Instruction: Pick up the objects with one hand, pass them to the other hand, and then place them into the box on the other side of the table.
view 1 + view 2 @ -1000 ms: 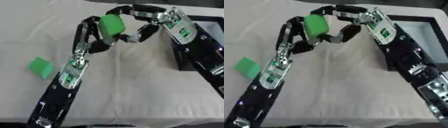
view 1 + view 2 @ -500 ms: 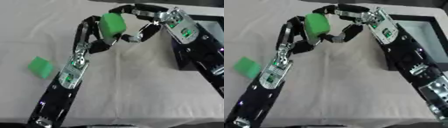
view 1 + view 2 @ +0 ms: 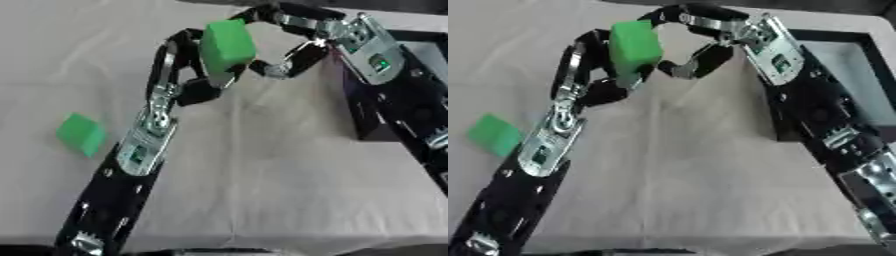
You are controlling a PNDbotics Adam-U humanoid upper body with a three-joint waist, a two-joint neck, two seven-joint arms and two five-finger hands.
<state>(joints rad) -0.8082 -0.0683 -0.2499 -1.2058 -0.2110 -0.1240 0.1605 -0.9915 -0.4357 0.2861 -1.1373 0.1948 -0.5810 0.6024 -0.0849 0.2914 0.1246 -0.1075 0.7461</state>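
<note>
Your left robot hand (image 3: 197, 75) is curled round the green block (image 3: 226, 44) at upper centre, hiding its lower end; it stands upright. Right robot hand (image 3: 293, 35) curls beside it, contact unclear. The box (image 3: 859, 80) is cut off at right.

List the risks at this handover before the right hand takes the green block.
1. The green foam-like block is held up off the table by the left hand, while the right hand curls around it without clearly gripping; an early release could drop it onto the white tablecloth.
2. The black-rimmed box lies partly under the right arm, so swinging over could clip its rim.
3. A second green block sits beside the left forearm and could be knocked.
</note>
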